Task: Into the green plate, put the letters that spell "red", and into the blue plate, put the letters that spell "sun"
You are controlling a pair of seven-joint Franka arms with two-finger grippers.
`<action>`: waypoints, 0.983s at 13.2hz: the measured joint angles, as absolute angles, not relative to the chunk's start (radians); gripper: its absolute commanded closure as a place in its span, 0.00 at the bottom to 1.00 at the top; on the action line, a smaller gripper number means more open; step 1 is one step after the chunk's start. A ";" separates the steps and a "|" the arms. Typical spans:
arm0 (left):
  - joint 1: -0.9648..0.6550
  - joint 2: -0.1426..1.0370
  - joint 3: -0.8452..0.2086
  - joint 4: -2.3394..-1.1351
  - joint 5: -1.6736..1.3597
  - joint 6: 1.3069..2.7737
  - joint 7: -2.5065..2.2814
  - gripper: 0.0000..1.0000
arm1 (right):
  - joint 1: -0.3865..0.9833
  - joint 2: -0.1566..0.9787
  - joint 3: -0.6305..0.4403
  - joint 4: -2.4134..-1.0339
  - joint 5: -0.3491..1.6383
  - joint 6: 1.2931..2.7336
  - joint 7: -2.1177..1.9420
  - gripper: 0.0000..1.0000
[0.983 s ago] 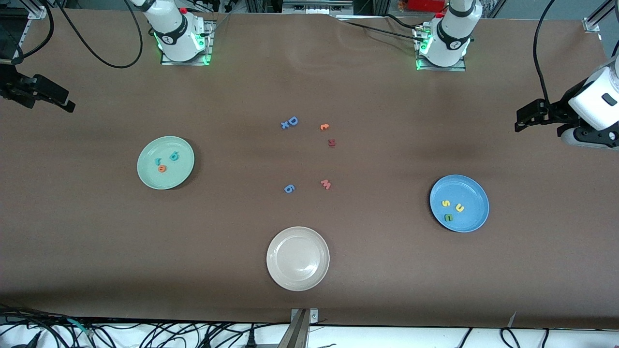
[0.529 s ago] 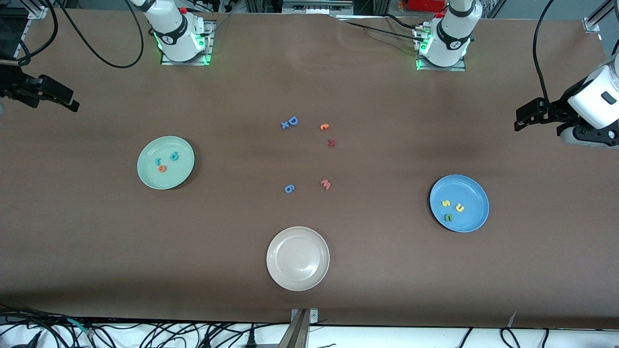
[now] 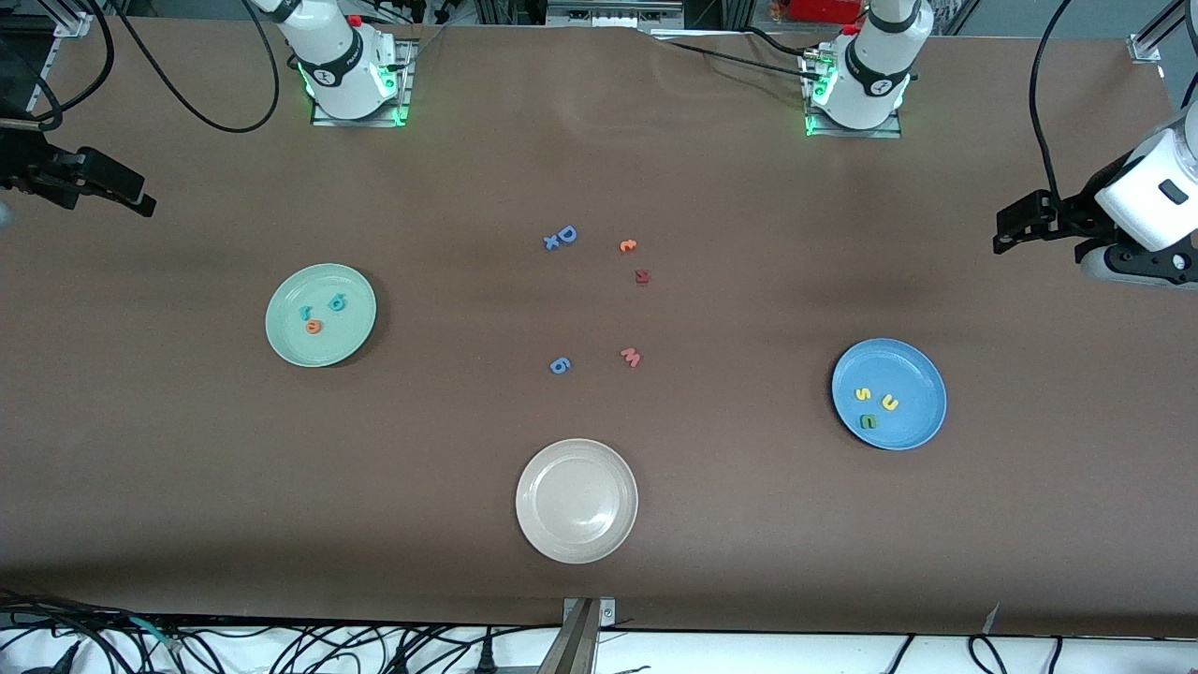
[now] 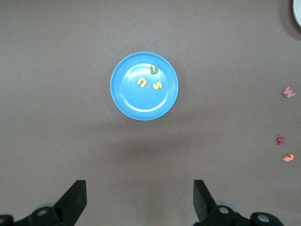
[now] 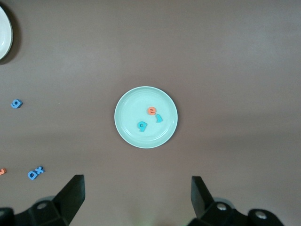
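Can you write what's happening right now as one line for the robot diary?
red letters in green plate | sun letters in blue plate | left gripper open, waiting | right gripper open, waiting

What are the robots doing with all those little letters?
They are sorting foam letters to spell words. The green plate holds r, e and d, spelling "red". The blue plate holds s, u and n, spelling "sun". Both arms are up and away from the table, holding nothing: the right gripper is open high over the green plate, and the left gripper is open high over the blue plate. Some spare letters and a white plate sit in the middle.
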State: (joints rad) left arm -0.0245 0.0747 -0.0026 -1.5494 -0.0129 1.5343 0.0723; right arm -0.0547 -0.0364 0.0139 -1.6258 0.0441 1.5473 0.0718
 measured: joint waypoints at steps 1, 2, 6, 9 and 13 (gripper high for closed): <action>-0.025 0.076 -0.003 -1.551 -0.013 1.535 0.072 0.00 | -0.055 -0.036 0.014 -1.626 0.044 1.548 0.072 0.00; -0.025 0.077 -0.003 -1.551 -0.013 1.536 0.072 0.00 | -0.055 -0.036 0.014 -1.626 0.044 1.548 0.072 0.00; -0.025 0.077 -0.003 -1.552 -0.013 1.537 0.072 0.00 | -0.055 -0.036 0.014 -1.626 0.043 1.548 0.072 0.00; -0.025 0.076 -0.003 -1.552 -0.013 1.537 0.072 0.00 | -0.055 -0.036 0.014 -1.626 0.043 1.547 0.072 0.00; -0.025 0.076 -0.003 -1.558 -0.013 1.547 0.072 0.00 | -0.055 -0.036 0.014 -1.626 0.043 1.547 0.072 0.00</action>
